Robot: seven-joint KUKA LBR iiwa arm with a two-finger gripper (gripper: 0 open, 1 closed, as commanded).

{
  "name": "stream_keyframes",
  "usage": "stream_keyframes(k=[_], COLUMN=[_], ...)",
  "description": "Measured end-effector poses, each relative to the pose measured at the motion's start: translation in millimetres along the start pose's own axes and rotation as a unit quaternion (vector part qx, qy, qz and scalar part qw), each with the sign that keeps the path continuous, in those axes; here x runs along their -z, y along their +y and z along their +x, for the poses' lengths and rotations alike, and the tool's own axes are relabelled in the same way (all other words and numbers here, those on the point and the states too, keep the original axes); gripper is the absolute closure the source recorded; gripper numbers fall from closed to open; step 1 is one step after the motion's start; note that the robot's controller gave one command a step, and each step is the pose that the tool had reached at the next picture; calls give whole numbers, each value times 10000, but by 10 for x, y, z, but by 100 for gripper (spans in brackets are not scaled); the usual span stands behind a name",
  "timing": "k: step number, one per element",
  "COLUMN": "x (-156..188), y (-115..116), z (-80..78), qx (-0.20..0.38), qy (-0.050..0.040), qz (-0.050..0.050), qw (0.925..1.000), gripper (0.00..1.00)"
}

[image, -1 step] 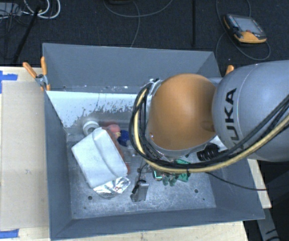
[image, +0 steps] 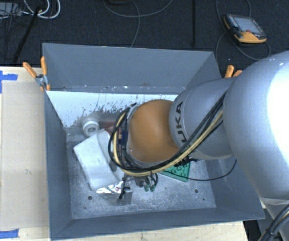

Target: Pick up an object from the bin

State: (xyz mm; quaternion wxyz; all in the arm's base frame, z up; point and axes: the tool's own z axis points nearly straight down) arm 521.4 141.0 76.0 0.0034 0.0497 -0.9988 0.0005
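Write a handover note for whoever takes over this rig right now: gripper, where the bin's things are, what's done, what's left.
Gripper: low in the bin, near its front wall, right beside a crumpled silvery scrap. No hold on anything can be seen.
Things: white flat packet left of the wrist; small white roll at back left; green item partly under the arm, to the right.
Done: arm is down inside the bin.
Left: secure one thing, likely the silvery scrap, and lift it out.
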Motion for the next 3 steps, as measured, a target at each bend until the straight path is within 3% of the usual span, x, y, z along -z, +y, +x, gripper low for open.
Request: stream_keyframes(k=[1, 2, 3], x=[-58, -64, 1338], y=[-55, -67, -46], z=[102, 106, -139], qx=[-114, -142, -61], qy=[-41, -28, -72], qz=[-12, -7, -9], qw=[9999, 9999, 10000], gripper=[0, 100, 100])
